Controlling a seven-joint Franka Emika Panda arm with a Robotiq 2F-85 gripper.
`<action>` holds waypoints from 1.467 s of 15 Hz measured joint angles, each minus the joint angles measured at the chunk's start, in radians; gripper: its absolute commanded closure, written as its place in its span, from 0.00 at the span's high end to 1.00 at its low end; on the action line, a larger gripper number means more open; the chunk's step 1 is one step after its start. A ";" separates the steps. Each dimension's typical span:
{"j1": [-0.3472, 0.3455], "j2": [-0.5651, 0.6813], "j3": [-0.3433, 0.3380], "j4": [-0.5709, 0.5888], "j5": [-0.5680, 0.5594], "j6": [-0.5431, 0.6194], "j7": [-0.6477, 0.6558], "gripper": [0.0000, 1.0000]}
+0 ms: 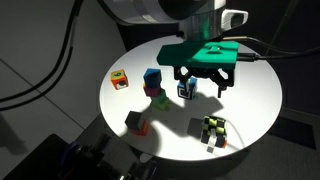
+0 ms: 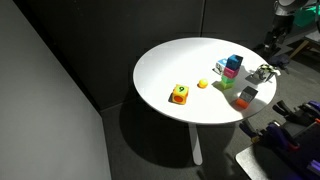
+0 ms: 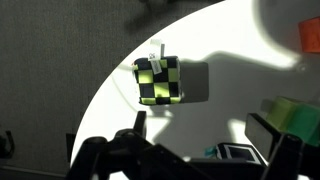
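Observation:
My gripper (image 1: 203,84) has a green-cased body and hangs open and empty over the round white table (image 1: 250,110). Its jaws (image 3: 200,125) are spread wide in the wrist view. A small blue-and-white cube (image 1: 186,90) sits just below, near one finger; it also shows in the wrist view (image 3: 235,152). A yellow-and-black checkered cube (image 1: 212,130) lies near the table's front edge, ahead of the jaws in the wrist view (image 3: 159,80). In an exterior view the checkered cube (image 2: 262,72) shows, and the gripper is almost out of frame.
A blue block on a pink one (image 1: 153,78), a green block (image 1: 158,100), an orange cube (image 1: 119,79) and a grey-and-orange cube (image 1: 136,122) stand on the table's other half. A small yellow piece (image 2: 202,84) lies near the orange cube (image 2: 179,94). Dark cables hang behind.

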State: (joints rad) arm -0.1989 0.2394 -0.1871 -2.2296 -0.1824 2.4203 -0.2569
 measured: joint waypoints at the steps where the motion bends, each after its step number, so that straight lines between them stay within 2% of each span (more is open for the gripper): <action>1: -0.001 0.012 0.000 0.000 0.000 0.021 0.000 1.00; 16: -0.003 0.052 0.000 0.000 0.000 0.039 -0.001 1.00; 22: -0.047 0.123 0.001 0.004 0.004 0.107 -0.030 1.00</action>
State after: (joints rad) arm -0.2459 0.3623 -0.1859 -2.2252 -0.1785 2.5269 -0.2870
